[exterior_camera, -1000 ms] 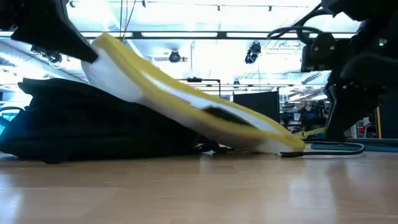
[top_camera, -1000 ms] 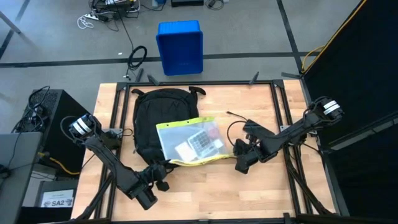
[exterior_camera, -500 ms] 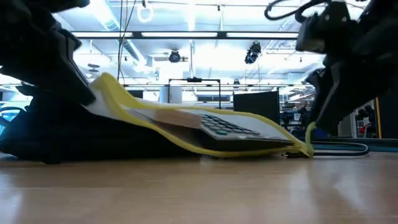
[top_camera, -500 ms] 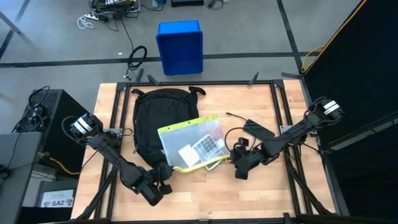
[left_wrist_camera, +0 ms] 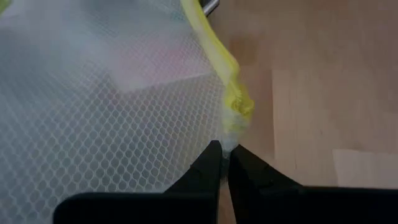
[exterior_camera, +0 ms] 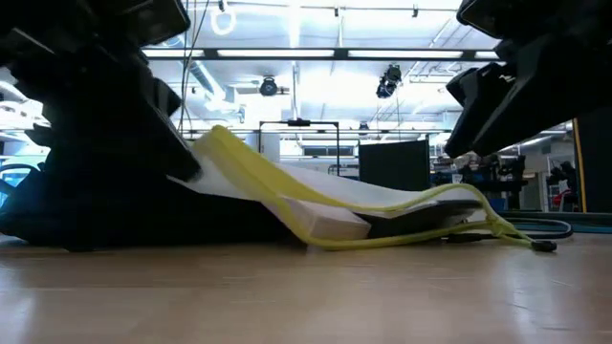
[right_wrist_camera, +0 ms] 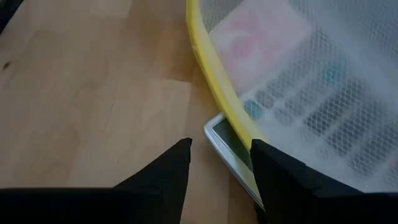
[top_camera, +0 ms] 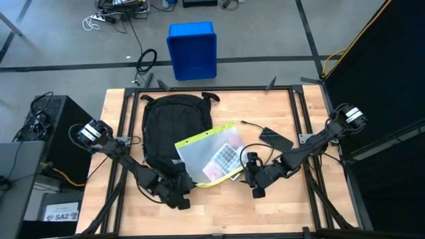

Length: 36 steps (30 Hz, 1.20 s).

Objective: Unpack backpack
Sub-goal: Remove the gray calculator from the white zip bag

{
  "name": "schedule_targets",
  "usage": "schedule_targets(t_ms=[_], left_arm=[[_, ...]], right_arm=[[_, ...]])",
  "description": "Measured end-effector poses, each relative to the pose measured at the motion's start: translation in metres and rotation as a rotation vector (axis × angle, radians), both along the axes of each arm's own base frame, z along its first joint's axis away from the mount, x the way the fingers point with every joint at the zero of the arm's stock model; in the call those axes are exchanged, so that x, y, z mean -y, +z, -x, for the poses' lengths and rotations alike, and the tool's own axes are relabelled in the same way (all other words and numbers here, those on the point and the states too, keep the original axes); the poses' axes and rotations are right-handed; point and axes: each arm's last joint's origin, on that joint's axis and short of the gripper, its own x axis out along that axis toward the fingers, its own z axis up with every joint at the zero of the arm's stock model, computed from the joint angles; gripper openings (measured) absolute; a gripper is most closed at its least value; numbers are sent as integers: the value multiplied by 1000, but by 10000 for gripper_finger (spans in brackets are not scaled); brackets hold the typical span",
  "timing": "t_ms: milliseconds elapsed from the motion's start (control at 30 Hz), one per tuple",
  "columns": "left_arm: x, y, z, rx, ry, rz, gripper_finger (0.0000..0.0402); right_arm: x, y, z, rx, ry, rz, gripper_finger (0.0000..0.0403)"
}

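On wooden table (top_camera: pixel 279 199) lies large black fabric backpack (top_camera: pixel 167 126); we pull yellow-edged mesh pouch (top_camera: pixel 211 159) off it. Left jaws (left_wrist_camera: pixel 224 163) clamp its corner, right jaws (right_wrist_camera: pixel 219 163) stand apart beside, next should lay it flat

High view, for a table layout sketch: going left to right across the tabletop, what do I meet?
Backpack → left hand → mesh pouch → right hand → black device.
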Motion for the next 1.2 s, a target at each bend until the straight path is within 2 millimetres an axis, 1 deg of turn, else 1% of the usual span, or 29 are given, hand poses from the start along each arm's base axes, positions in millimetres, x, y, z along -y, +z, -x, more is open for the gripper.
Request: schedule_targets(t_ms=[133, 233, 400, 533, 667, 833, 967, 1200], left_arm=[[-7, -1, -5, 37, -8, 23, 0], [-9, 0, -9, 52, -28, 30, 0], [-13, 2, -14, 63, -51, 39, 0], [-14, 2, -15, 66, -56, 34, 0], [-15, 1, -14, 164, -87, 34, 0], [-25, -8, -4, 306, -94, 75, 0], [-31, -13, 6, 374, -88, 109, 0], [-33, -12, 8, 417, -101, 94, 0]], right_arm=[[-6, -10, -1, -21, 27, 44, 145], [-10, -23, -2, -53, 56, 88, 150], [-12, -35, -2, -42, 11, 215, 160], [-13, -35, -1, -18, -6, 288, 162], [-12, -35, 0, -20, -2, 336, 160], [-11, -36, 2, -37, -3, 346, 162], [-10, -37, 2, -49, -5, 355, 160], [8, -40, -1, -105, -76, 419, 158]])
